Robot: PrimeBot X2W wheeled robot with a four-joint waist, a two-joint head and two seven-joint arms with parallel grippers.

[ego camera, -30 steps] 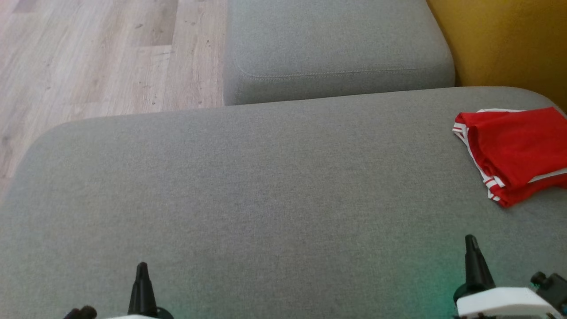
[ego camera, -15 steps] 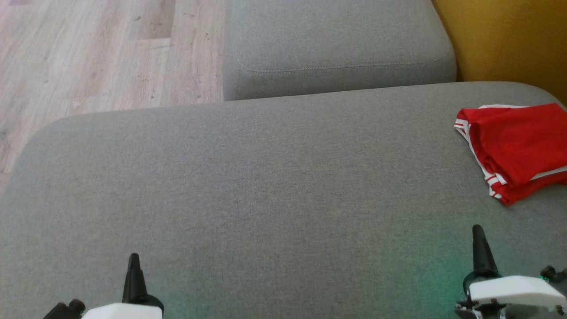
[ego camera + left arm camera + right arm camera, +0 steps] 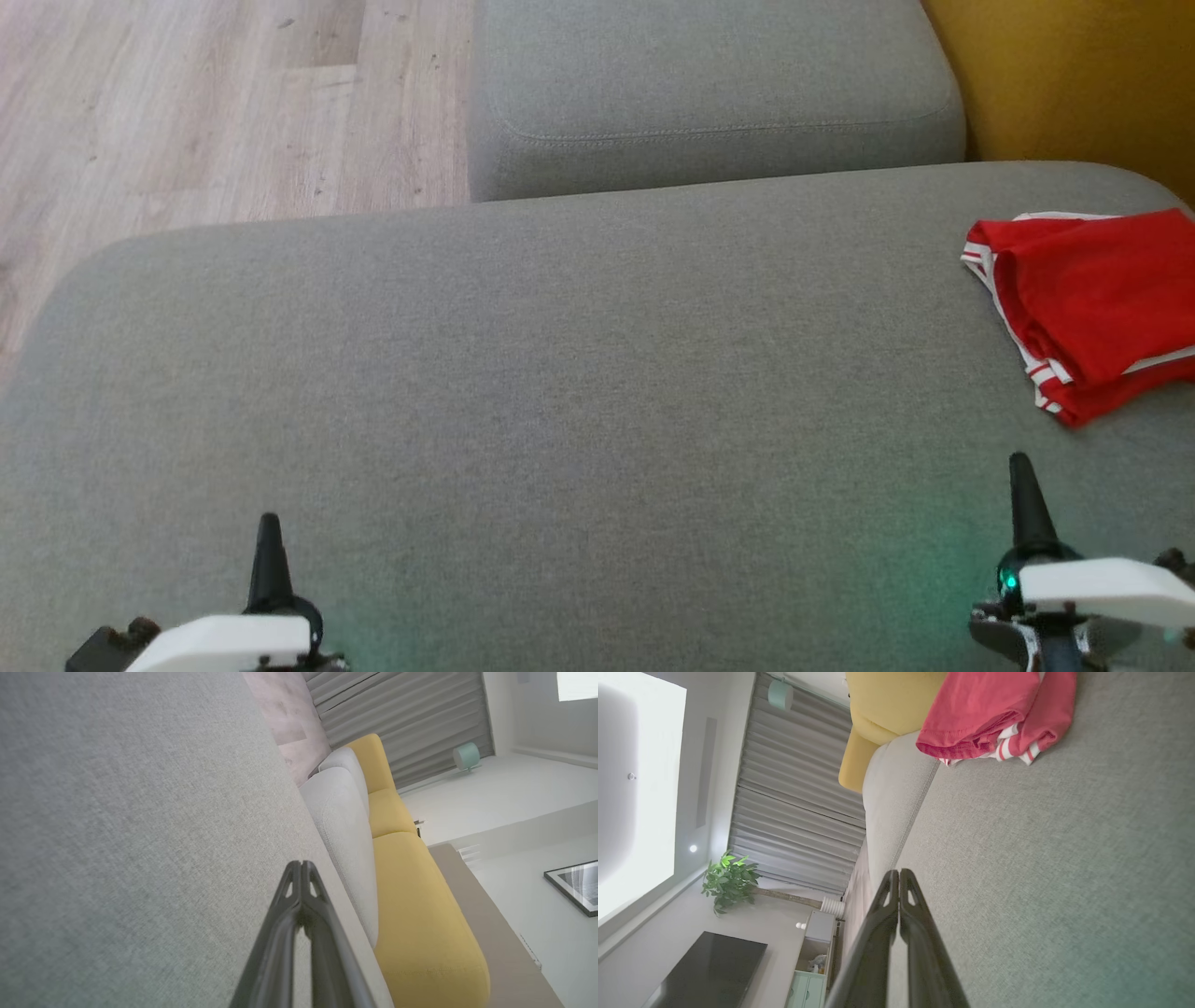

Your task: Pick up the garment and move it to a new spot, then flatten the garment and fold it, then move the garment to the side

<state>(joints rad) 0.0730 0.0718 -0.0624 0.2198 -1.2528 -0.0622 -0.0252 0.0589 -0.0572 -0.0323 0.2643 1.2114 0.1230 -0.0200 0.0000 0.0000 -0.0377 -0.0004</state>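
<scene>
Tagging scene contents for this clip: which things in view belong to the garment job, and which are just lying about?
Job: red white-striped garment, grey sofa seat beneath it, left end effector and right end effector, both shut, empty.
Lying about: yellow sofa, potted plant, television, framed picture.

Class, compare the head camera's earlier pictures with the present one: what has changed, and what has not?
The whole head view slid slightly, so the camera moved. The left gripper and right gripper, both shut and empty, came further up that view and drew slightly apart. Nothing was taken or released. The folded red garment stays at the right end of the grey sofa.
</scene>
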